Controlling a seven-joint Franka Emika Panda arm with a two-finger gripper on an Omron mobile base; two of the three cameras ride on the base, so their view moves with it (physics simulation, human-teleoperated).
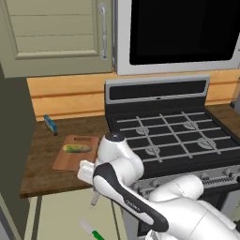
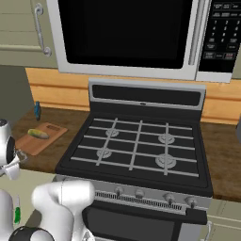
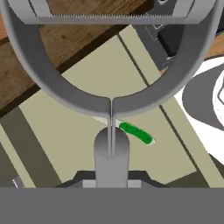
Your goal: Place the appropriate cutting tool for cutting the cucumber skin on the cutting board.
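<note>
My gripper (image 3: 112,176) is shut on the straight handle of the grey metal peeler (image 3: 112,103), whose loop head looms large in the hand view. In the left base view the gripper (image 1: 94,190) hangs just off the counter's front edge, in front of the cabinet, with the peeler (image 1: 95,199) pointing down. The reddish-brown cutting board (image 1: 70,158) lies on the counter behind and left of it, apart from the gripper. The small yellow-green cucumber (image 1: 77,148) rests on the board. Board (image 2: 34,143) and cucumber (image 2: 38,134) also appear at the left of the right base view.
A green-handled knife (image 3: 136,132) lies in the open drawer below the gripper, with the knife (image 1: 92,230) near the cabinet front. A small blue object (image 1: 50,124) stands at the counter's back. The stove (image 1: 173,136) sits right of the wooden counter (image 1: 40,173); a microwave (image 2: 127,33) hangs above.
</note>
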